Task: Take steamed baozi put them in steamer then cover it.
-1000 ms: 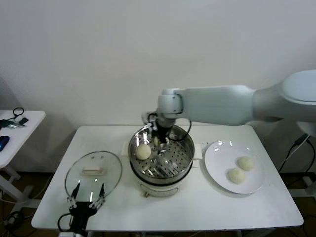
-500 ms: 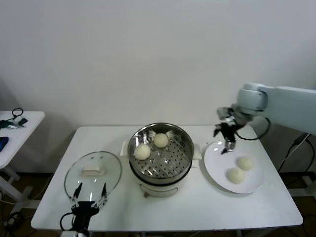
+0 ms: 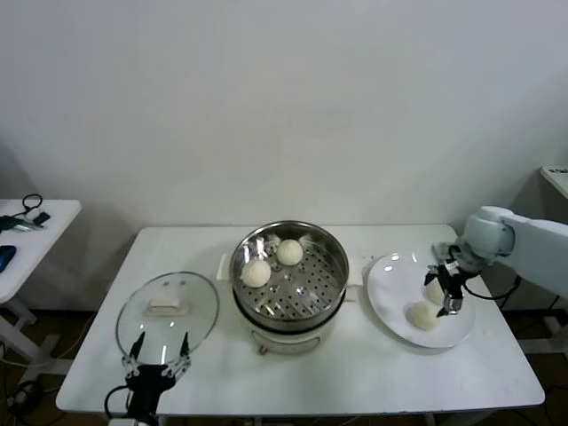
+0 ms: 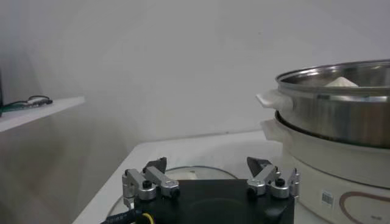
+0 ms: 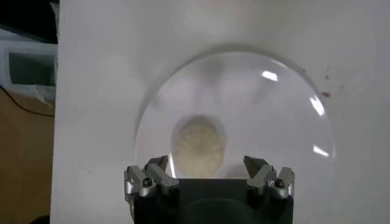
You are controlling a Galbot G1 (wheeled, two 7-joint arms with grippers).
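Back from the shiny steel steamer (image 3: pixel 289 278), my right pincer (image 3: pixel 445 290) now hangs open over a cream-white bun (image 5: pixel 198 145) near the table's (image 3: pixel 337 373) right edge, third pick pending; left pincer (image 3: pixel 156 358) idles open at the front-left corner.

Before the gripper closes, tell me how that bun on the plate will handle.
The baozi looks soft and pleated, so it probably dents under a firm squeeze. Being round on the smooth plate, it may roll if nudged by the open right gripper.
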